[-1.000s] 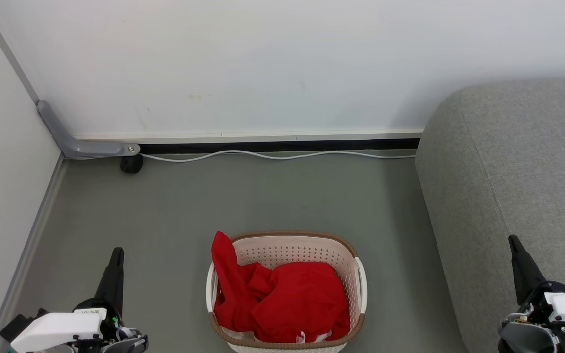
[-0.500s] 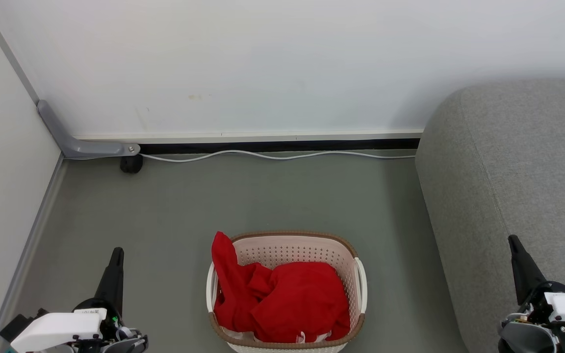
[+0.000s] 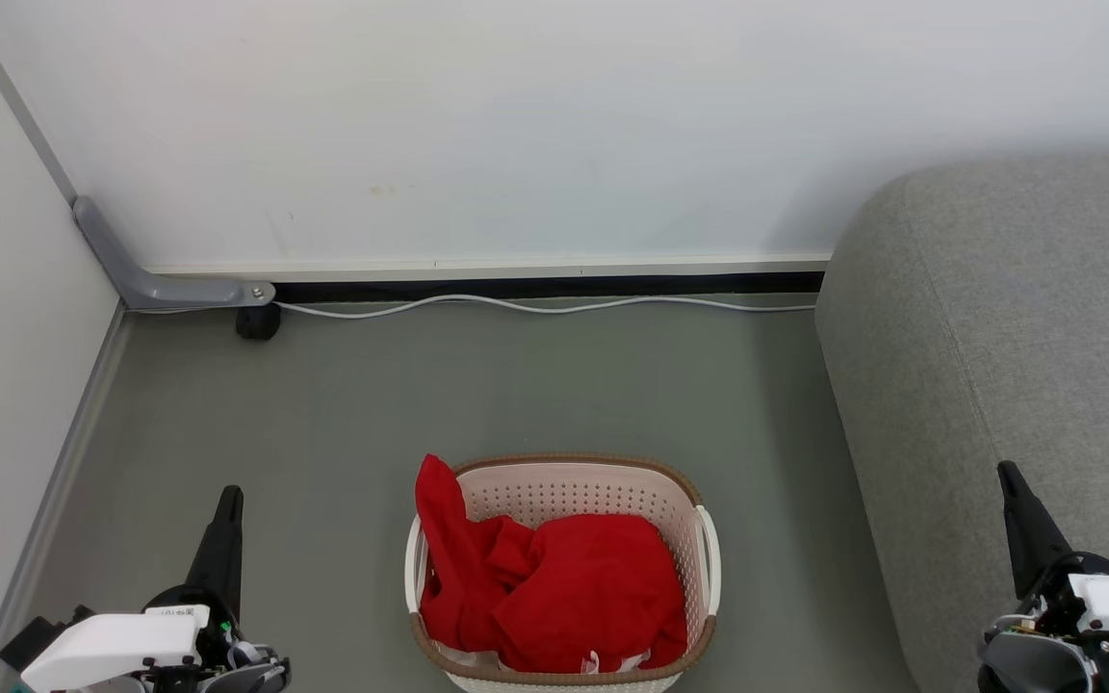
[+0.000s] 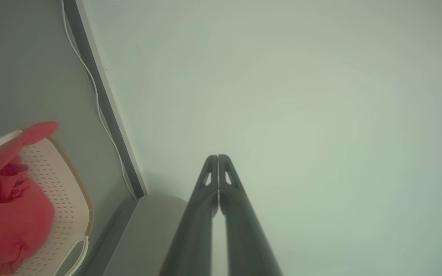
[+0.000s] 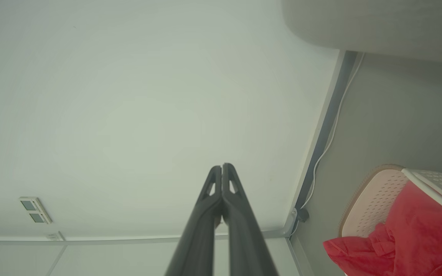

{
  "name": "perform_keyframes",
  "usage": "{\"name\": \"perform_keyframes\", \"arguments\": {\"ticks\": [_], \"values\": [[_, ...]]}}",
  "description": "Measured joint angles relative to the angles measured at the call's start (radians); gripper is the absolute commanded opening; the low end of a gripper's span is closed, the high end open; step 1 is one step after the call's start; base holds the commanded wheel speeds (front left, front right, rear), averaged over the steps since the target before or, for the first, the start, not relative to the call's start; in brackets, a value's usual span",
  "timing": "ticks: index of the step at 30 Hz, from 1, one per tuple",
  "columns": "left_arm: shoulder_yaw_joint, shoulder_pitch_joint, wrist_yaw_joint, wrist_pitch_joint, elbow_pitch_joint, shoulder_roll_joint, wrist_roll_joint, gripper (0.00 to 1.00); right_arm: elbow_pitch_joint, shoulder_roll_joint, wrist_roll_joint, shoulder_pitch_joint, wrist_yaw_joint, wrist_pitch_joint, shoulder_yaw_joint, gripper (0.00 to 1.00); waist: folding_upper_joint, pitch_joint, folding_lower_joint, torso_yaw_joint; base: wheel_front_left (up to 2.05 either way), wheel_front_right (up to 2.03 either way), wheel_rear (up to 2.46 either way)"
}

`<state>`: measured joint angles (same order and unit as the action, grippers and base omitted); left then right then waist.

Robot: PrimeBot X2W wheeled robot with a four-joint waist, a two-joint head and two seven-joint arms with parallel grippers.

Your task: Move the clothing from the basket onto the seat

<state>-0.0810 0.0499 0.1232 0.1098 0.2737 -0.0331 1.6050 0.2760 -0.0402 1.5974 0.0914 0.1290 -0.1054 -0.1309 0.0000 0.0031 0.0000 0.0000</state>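
Note:
The red clothing lies bunched in the cream basket on the floor at the bottom centre of the head view, one fold draped over the basket's left rim. The grey seat rises at the right. My left gripper hangs shut at the lower left, well left of the basket. My right gripper is shut at the lower right, over the seat's front. In the left wrist view the shut left gripper points at the wall, with clothing at the left edge. The right wrist view shows the shut right gripper and clothing.
A white wall runs across the back, with a white cable along its foot. A grey bracket with a black caster sits in the left corner. Open grey floor lies between wall, basket and seat. A side wall closes the left.

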Motion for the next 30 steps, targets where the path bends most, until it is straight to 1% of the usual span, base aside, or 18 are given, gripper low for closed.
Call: {"name": "perform_keyframes", "arguments": {"ticks": [30], "values": [[0.0, 0.0, 0.0, 0.0, 0.0, 0.0, 0.0, 0.0, 0.0, 0.0, 0.0, 0.0, 0.0, 0.0, 0.0, 0.0, 0.0, 0.0, 0.0, 0.0, 0.0, 0.0, 0.0]]}}
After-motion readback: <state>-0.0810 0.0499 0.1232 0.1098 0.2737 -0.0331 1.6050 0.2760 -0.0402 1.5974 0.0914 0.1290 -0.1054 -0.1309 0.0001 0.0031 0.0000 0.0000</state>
